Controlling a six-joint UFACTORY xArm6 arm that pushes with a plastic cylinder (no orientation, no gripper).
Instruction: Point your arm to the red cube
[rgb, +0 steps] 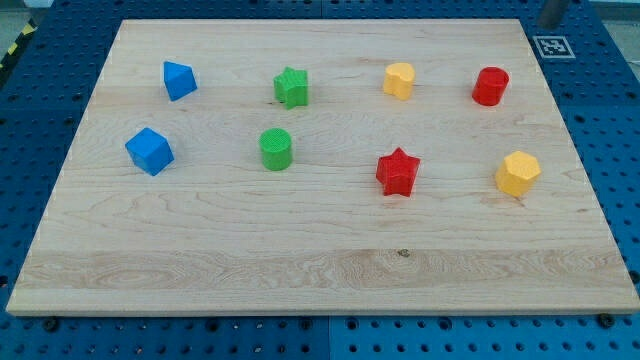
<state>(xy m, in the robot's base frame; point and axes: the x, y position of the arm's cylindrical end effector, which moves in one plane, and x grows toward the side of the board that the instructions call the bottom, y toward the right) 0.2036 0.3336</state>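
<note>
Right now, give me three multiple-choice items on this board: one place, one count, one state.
1. Nearest the view's top right? A red rounded block B blue cube C green star
2. Red blocks on the wooden board? A one B two C three
3. Where is my tip? A pushing a green block B against a yellow block C touching no block
1 A: it sits by that corner. 2 B: that block plus the red star-shaped block. 3 C: it is off the board's top-right corner.

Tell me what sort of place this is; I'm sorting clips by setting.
Probably a robotics lab bench: a pale wooden board lies on a blue perforated metal table, a black-and-white printed marker tag sits beside it, and small coloured plastic blocks are spread out. My tip is just in view.
</note>
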